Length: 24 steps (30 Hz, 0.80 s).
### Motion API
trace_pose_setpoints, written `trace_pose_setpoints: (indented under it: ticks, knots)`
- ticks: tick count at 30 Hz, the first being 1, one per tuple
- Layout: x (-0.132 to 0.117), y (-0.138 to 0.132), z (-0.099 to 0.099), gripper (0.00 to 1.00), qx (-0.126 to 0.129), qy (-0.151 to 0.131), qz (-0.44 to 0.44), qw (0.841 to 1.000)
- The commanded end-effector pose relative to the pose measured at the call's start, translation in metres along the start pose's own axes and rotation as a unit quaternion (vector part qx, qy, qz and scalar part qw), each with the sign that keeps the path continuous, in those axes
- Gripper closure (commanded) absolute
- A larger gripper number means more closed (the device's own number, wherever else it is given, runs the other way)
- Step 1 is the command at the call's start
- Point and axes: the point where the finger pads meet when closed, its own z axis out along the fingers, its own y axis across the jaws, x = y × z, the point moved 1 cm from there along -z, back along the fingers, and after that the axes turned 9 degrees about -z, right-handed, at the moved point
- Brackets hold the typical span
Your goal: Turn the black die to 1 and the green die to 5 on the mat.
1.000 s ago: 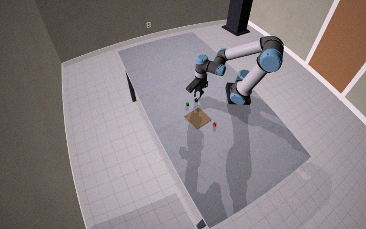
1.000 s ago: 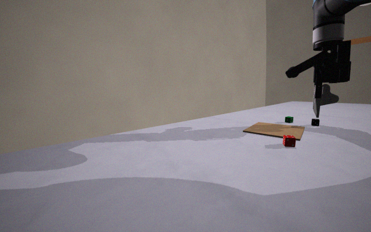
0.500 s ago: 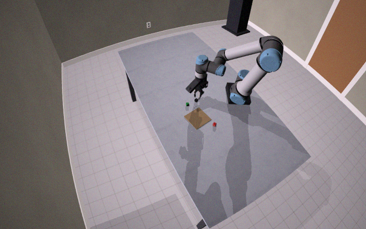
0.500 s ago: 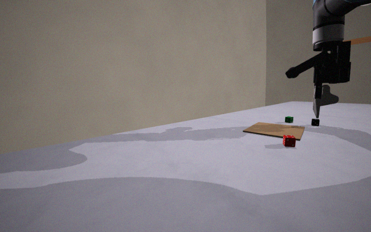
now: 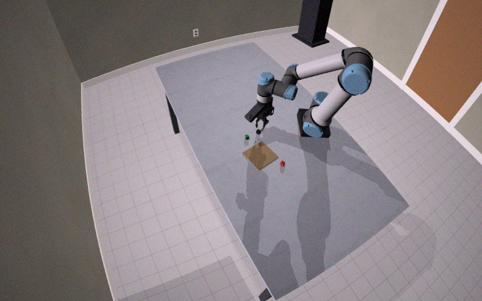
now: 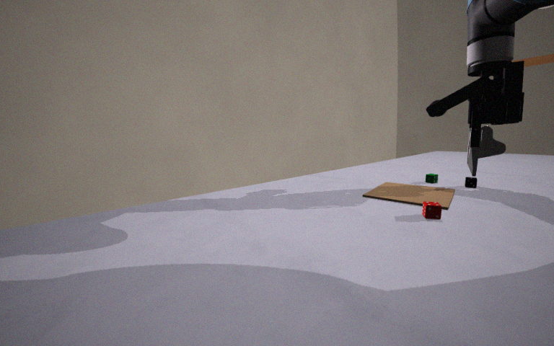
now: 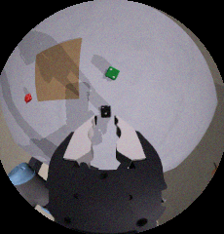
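The black die (image 5: 258, 131) (image 6: 470, 182) (image 7: 105, 111) lies on the table behind the mat; its top number is too small to read surely. My gripper (image 5: 260, 128) (image 6: 473, 174) (image 7: 105, 116) points down just above the black die, its fingers apart with nothing between them. The green die (image 5: 246, 137) (image 6: 431, 178) (image 7: 112, 73) lies flat on the table, off the mat; pale pips show on its top in the wrist view. The tan square mat (image 5: 268, 152) (image 6: 394, 194) (image 7: 46, 88) carries no die. The red die (image 5: 282, 163) (image 6: 431, 210) (image 7: 28, 97) sits on the table beside the mat.
The arm's base (image 5: 314, 128) stands on the table to the right of the dice in the top view. The table's long left edge (image 5: 206, 179) lies beyond the green die. Arm shadows cross the mat.
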Motion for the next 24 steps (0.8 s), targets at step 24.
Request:
trace_pose_setpoints:
  ticks: [24]
  knots:
    - [0.0001,0.0003,0.0067,0.79,0.0,0.0,0.0,1.0]
